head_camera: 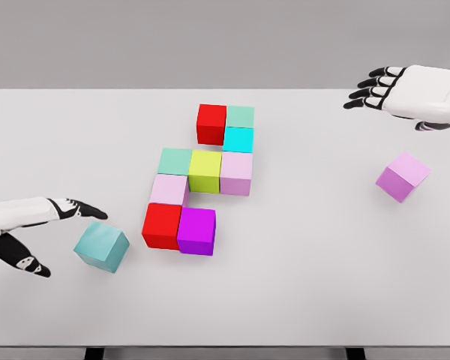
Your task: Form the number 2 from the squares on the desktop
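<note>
Partly built figure 2 at mid-table, mapped here from the yellow-green cube (205, 170) at its centre. Up and just right of it: a glossy red cube (211, 124), a mint-green cube (241, 116) and a cyan cube (238, 139), forming the top stroke and upper right side. Flanking it: a sea-green cube (175, 161) touching on the left, a pale pink cube (236, 173) touching on the right, completing the middle bar. Below left: a pale lilac cube (169, 190), then a second red cube (162, 225) and a magenta cube (196, 231) starting the bottom row.

9 of 11 cubes placed, by this count; top and bottom rows each look 1 short. 2 loose: a tilted teal cube (102, 247) well to the lower left, an orchid-pink cube (403, 176) well to the right, also tilted.

Left hand (30, 229) low and flat, just beside the teal cube, fingers spread, thumb dropped, holding nothing. Right hand (405, 91) hovering far upper right, beyond the orchid-pink cube, fingers loosely extended, empty.
</note>
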{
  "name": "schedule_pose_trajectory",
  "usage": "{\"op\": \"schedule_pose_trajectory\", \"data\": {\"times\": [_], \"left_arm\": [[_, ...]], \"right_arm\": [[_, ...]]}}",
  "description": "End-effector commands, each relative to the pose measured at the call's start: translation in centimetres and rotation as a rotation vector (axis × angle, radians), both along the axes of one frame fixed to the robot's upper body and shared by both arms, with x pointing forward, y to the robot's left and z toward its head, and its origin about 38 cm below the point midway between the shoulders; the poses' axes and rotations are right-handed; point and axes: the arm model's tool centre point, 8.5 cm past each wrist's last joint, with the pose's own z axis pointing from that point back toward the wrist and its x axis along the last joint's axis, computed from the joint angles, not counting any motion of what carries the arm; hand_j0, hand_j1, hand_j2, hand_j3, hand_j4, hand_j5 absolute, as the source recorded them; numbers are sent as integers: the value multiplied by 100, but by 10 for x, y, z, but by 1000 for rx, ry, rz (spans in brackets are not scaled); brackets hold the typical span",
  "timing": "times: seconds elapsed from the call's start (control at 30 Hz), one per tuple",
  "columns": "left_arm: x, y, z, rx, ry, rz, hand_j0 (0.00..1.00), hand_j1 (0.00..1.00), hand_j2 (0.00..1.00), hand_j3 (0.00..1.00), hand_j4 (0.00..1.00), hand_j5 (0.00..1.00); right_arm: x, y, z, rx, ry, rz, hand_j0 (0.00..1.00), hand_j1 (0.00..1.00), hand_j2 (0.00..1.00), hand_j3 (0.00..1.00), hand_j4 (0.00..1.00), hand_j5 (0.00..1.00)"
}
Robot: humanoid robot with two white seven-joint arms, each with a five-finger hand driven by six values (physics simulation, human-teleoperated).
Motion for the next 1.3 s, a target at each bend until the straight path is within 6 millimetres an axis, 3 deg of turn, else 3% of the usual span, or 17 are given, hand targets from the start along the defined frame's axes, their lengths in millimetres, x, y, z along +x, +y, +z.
{"op": "schedule_pose_trajectory", "data": {"times": [0.0, 0.3, 0.47, 0.57, 0.63, 0.73, 0.9, 1.0, 1.07, 1.27], "left_arm": [[3, -3, 1, -23, -11, 11, 100, 100, 100, 100, 100, 100], [13, -13, -16, -63, -84, 76, 100, 100, 100, 100, 100, 100], [9, -14, -26, -64, -60, 86, 100, 100, 100, 100, 100, 100], [5, -17, -37, -61, -37, 79, 100, 100, 100, 100, 100, 100], [13, -12, -46, -46, -51, 126, 100, 100, 100, 100, 100, 100], [19, -4, -44, -51, -79, 173, 100, 100, 100, 100, 100, 100], [9, -6, -53, -69, -55, 147, 100, 100, 100, 100, 100, 100], [2, -7, -59, -63, -51, 111, 100, 100, 100, 100, 100, 100], [2, -9, -60, -62, -51, 106, 100, 100, 100, 100, 100, 100], [3, -15, -63, -81, -51, 103, 100, 100, 100, 100, 100, 100]], "right_arm": [[0, 0, 1, 4, 0, -2, 100, 100, 100, 100, 100, 100], [-3, -8, 13, 47, 11, -4, 100, 100, 100, 100, 100, 100], [-7, -18, 19, 72, 33, -17, 100, 100, 100, 100, 100, 100], [-14, -36, 22, 29, 41, -58, 100, 100, 100, 100, 100, 100], [-17, -45, 24, 9, 43, -78, 100, 100, 100, 100, 100, 100], [-19, -50, 26, -5, 45, -90, 100, 100, 100, 100, 100, 100], [-18, -70, 12, -19, 96, -147, 100, 100, 100, 100, 100, 100], [-19, -78, -11, -24, 156, -172, 100, 100, 100, 100, 100, 100], [-23, -90, -11, -46, 167, -203, 100, 100, 100, 100, 100, 100], [-25, -89, -22, -53, 196, -198, 100, 100, 100, 100, 100, 100]]}}
